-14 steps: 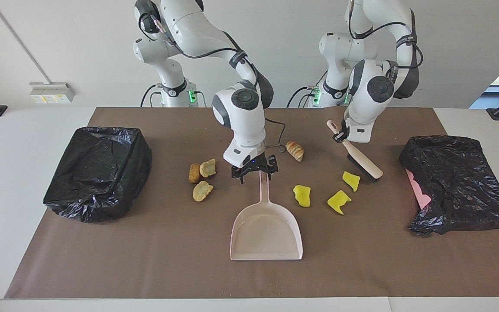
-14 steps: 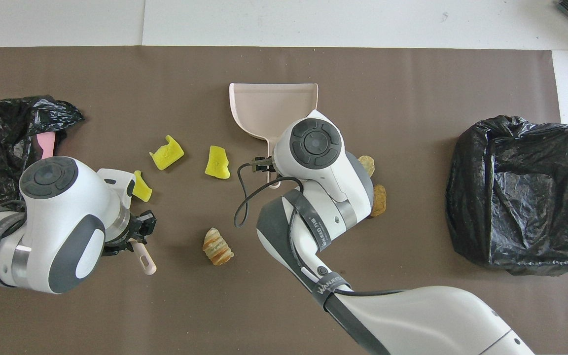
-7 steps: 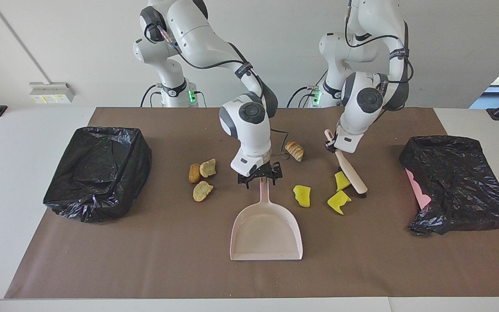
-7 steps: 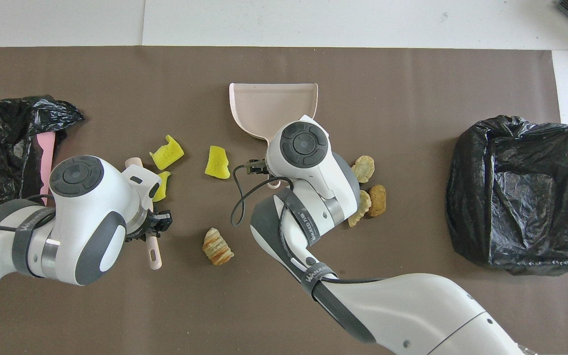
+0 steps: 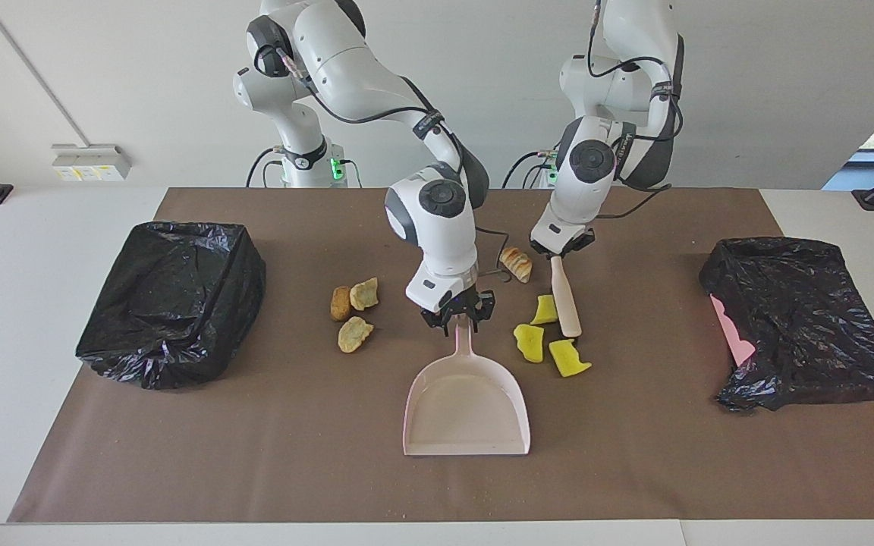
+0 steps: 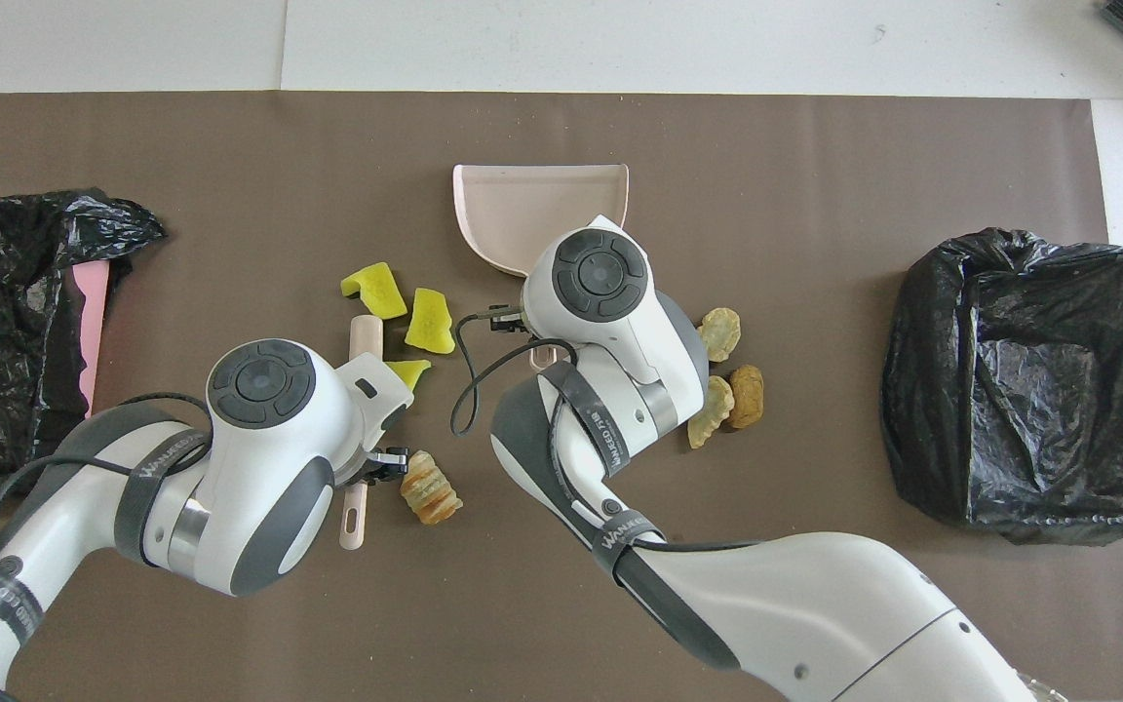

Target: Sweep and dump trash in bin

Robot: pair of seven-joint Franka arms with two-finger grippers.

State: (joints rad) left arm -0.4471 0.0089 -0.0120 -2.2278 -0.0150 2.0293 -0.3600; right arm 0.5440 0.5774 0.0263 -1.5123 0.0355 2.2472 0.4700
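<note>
dustpan (image 5: 466,398): flat on the mat, mouth away from the robots, handle at the right gripper (image 5: 458,312), fingers narrowing round it
brush (image 5: 563,299): clamped in the left gripper (image 5: 558,248), long axis toward the dustpan's mouth
yellow scraps (image 5: 529,341): just beside the brush head, between it and the dustpan

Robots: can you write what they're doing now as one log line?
left end effector: shut on brush | right end effector: on dustpan handle | yellow scraps: beside brush

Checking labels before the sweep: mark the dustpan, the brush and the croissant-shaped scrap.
dustpan (image 5: 467,409): facing view, bare floor of the pan.
brush (image 5: 564,297): facing view, middle of its wooden back.
croissant-shaped scrap (image 6: 430,492): overhead view, centre of its ridged top.
</note>
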